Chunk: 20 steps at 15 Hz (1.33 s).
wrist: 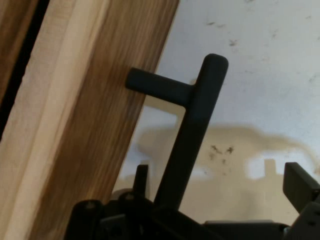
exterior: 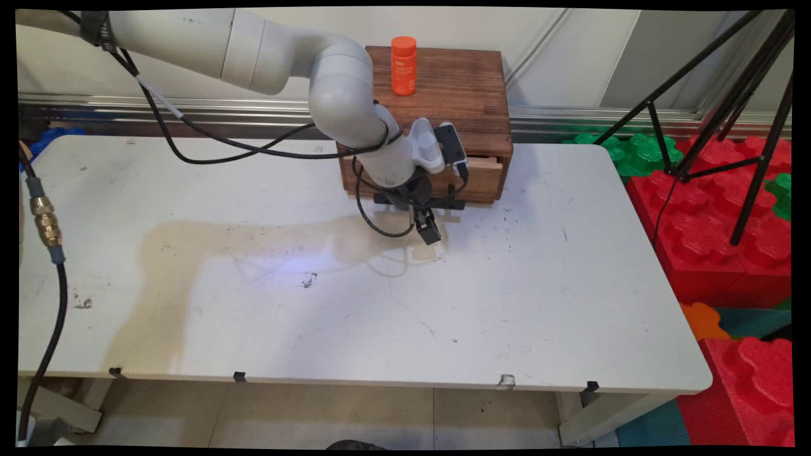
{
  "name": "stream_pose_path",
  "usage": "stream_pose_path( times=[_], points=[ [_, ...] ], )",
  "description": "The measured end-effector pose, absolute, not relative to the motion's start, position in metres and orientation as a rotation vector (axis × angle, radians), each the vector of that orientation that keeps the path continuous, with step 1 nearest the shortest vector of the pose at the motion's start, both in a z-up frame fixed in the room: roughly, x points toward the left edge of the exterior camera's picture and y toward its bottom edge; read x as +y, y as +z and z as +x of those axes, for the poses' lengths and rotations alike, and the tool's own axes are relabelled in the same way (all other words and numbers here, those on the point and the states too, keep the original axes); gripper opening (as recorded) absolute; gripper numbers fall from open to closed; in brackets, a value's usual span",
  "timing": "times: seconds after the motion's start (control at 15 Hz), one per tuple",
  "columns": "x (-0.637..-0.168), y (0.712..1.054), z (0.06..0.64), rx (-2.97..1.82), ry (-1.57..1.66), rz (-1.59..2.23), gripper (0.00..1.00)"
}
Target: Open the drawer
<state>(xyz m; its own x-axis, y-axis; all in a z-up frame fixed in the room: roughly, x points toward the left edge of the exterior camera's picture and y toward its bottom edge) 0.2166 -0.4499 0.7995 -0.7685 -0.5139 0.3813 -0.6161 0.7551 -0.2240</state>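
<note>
A dark wooden box (exterior: 456,95) stands at the table's far side, with a drawer (exterior: 485,180) in its front pulled out a little, its pale top edge showing. The drawer's black bar handle (exterior: 447,204) (wrist: 192,125) stands out from the drawer front (wrist: 95,150). My gripper (exterior: 426,229) (wrist: 220,177) points down just in front of the drawer and is open. The handle bar runs between the two fingers, close to the left finger (wrist: 141,175) and far from the right one (wrist: 300,182). An orange bottle (exterior: 403,65) stands upright on top of the box.
The white table (exterior: 317,304) is stained and scuffed. Red and green foam blocks (exterior: 716,240) lie on the floor past its right edge, with a black tripod (exterior: 754,126) standing among them. Black cables (exterior: 190,142) hang from the arm over the table's back left.
</note>
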Motion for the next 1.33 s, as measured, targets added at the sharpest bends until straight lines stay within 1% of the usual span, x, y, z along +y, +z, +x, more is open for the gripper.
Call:
stream_pose_path(
  times=[0.33, 1.33],
  points=[
    [-0.435, 0.802, 0.208, -2.663, 0.453, 0.910, 1.00],
    [-0.366, 0.812, 0.183, -2.703, 0.355, 0.918, 1.00]
  ],
)
